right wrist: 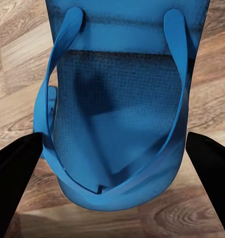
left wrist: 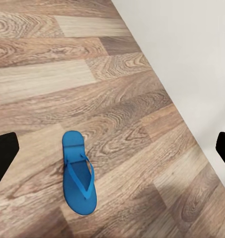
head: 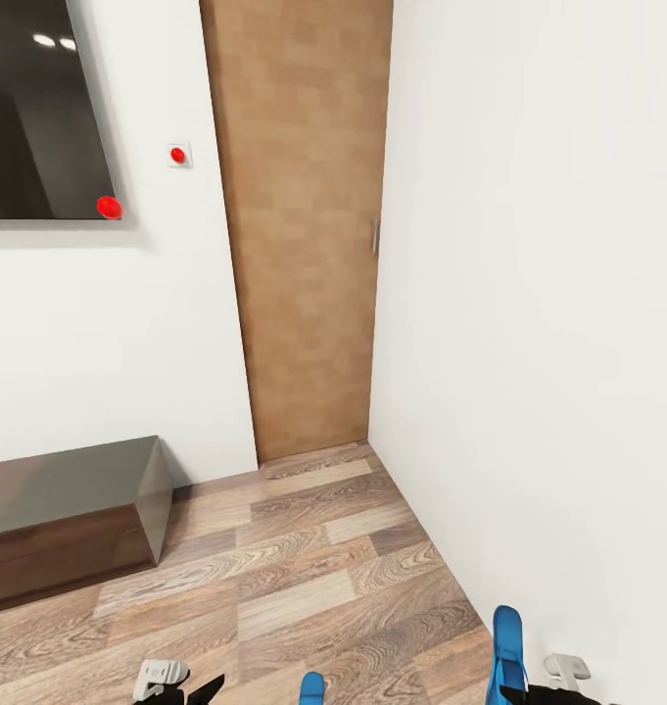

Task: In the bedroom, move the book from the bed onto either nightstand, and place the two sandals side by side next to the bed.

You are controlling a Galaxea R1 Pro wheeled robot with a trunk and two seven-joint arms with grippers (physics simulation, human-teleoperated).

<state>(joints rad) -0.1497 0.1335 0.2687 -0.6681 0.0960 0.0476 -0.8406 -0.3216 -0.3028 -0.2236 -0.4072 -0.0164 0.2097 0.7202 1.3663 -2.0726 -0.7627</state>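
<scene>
At the left, the left gripper (head: 181, 685) hangs released over the wood-plank floor (head: 304, 548), its dark fingers spread wide. The left wrist view looks down between them at the loose sandal (left wrist: 78, 173), which lies flat and strap-up on the planks, near the foot of the white wall (head: 529, 343) but not touching it.

To the right, the right gripper (head: 548, 690) appears to be grasping the held sandal (head: 507, 646). One finger sits against each long side of the sole, and the sandal is held flat above the floor.

The step in hand looks like collecting the pair. To do it well, lower the left gripper straight over the loose sandal, turn the wrist so the fingers span its narrow width, and close gently, since the thin sole will flex. Keep the right grasp firm while the base turns towards the bed.

The floor is smooth, pale brown plank. A dark wall screen (head: 39, 108) hangs above a long dark bench (head: 69, 519) at the left, a wooden door (head: 304, 225) fills the corner, and the bare wall runs along the right.
</scene>
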